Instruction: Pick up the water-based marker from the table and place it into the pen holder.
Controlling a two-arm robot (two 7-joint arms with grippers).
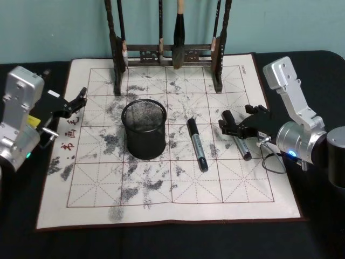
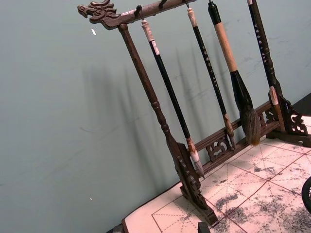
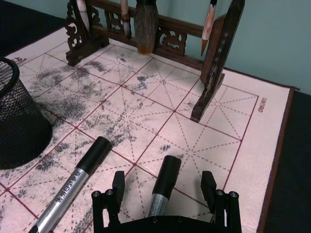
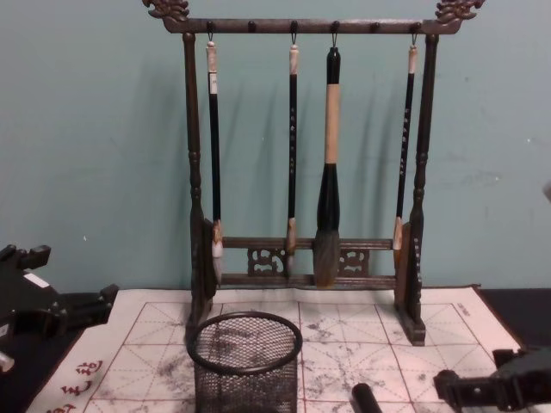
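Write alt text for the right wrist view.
The right gripper has its jaws open on either side of a marker lying on the gridded mat. A second marker lies alongside, nearer the mesh pen holder; a brush rack stands at the mat's far edge.

The holder (image 1: 144, 129) stands open at the top, with free air above its rim. Just behind it the brush rack (image 1: 170, 54) walls off the back of the mat (image 1: 161, 208): hanging brushes, a crossbar, and a post and foot at each end. The rack's right foot stands ahead of the right pincer (image 3: 163, 178), with open mat between them. That pincer's fingers (image 3: 118, 183) are spread, one either side of the right marker (image 3: 166, 174), a gap on each side. Between it and the holder lies the middle marker (image 1: 197, 144), flat and low. The mat's near half offers open room. The left pincer (image 1: 82, 97) sits at the mat's left edge, apart from the holder.
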